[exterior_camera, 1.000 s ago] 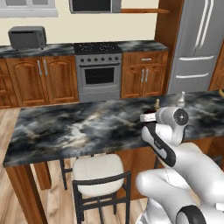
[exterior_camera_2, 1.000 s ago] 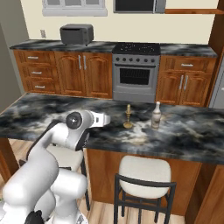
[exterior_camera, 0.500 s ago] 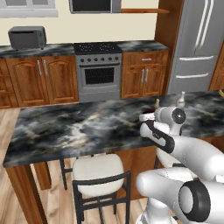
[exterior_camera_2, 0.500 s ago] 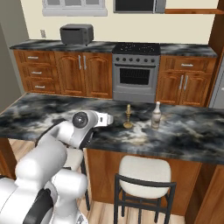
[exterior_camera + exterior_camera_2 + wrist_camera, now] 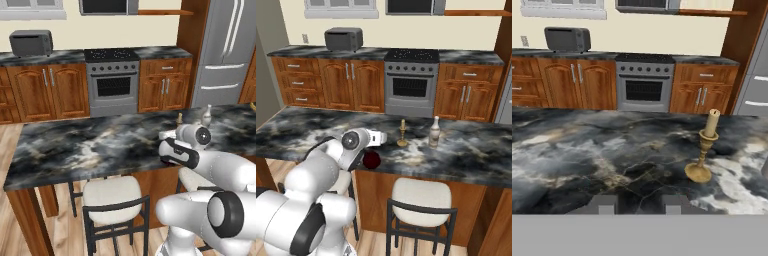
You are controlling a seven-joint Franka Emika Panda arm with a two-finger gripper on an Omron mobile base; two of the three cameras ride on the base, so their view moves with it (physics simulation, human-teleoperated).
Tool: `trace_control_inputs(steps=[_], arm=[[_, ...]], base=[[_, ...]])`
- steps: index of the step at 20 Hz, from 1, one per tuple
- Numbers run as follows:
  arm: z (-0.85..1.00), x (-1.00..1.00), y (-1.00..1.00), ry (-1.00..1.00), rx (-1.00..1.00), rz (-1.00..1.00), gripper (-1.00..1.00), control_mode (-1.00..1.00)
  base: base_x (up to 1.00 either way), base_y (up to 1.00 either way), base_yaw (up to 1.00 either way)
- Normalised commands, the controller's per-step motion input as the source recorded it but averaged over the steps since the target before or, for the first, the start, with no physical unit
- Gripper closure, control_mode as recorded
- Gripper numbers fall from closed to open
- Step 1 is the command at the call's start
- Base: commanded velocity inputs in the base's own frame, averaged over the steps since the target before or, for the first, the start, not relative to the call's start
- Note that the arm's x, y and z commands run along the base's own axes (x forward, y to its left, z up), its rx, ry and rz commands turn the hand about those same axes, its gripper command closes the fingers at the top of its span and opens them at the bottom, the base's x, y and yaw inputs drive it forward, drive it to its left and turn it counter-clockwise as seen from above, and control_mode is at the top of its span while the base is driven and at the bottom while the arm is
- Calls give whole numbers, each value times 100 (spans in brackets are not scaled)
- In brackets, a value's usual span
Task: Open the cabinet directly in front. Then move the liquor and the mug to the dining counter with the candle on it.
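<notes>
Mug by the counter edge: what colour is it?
Dark red; the mug shows best in the right base view.

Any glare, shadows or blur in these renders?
Hand view: sharp, flat lighting, faint shadow beside the candle, no glare on the dining counter. Right base view: soft light, mug dark under the arm. Left base view: even light, no motion blur.

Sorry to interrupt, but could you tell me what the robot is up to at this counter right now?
The robot is moving things to the dining counter that has the candle on it. The liquor already stands there, to the right of the candle. The arm reaches over the counter's near edge, and the dark red mug sits just below the gripper, by that edge. Whether the mug is gripped or already let go is not clear.
</notes>
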Motion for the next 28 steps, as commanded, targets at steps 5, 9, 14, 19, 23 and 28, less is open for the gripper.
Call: trace_control_inputs(steps=[5,9,14,19,23,28], arm=[[9,0,0,0,0,0,-100,-100],[94,-13,0,12,0,0,-100,-100],[64,-96,-25,11,0,1,-100,-100],[-59,-100,-19,0,-4,0,-100,-100],[-100,-100,0,1,-15,0,-100,-100],[-100,-100,4,8,-28,0,-100,-100]], base=[[0,0,0],[0,0,0],[0,0,0],[0,0,0],[0,0,0],[0,0,0]])
